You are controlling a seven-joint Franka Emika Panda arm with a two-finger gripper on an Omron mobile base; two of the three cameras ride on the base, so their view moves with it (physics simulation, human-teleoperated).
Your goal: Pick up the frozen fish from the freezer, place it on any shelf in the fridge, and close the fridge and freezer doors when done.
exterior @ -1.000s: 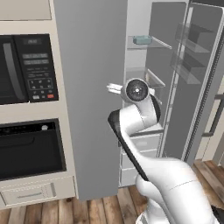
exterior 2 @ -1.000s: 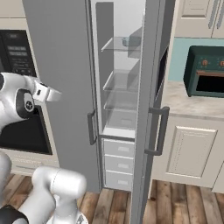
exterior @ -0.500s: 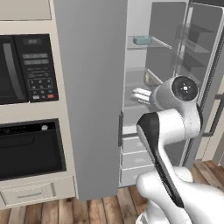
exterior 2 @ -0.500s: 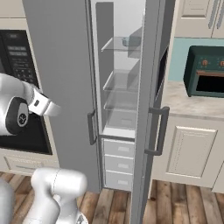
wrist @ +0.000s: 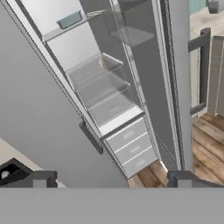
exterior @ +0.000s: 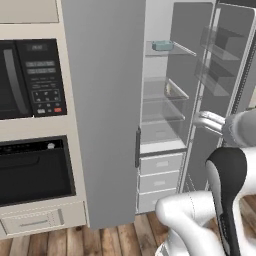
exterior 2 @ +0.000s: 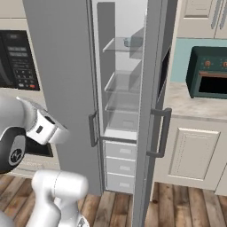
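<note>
hand view puts the fish (wrist: 70,19) at about 11 o'clock, on the top shelf (wrist: 83,24) of the freezer (wrist: 109,87), well apart from the gripper (wrist: 109,178), whose two dark tips stand wide apart at the bottom edge with nothing between them. the view is rolled, so the freezer leans toward 11 o'clock. the grey drawers (wrist: 131,146) sit below the glass shelves, just above the gripper at 12 o'clock.

in the left base view the fish (exterior: 162,45) lies at 12 o'clock on the top shelf (exterior: 172,50), and the white hand (exterior: 212,120) reaches in from 3 o'clock at the level of the lowest glass shelf, in front of the open door (exterior: 220,90). the dark elbow joint (exterior: 227,170) bends up at 4 o'clock.

in the right base view the wrist (exterior 2: 44,128) is at 9 o'clock, beside the closed fridge door (exterior 2: 62,88).
</note>
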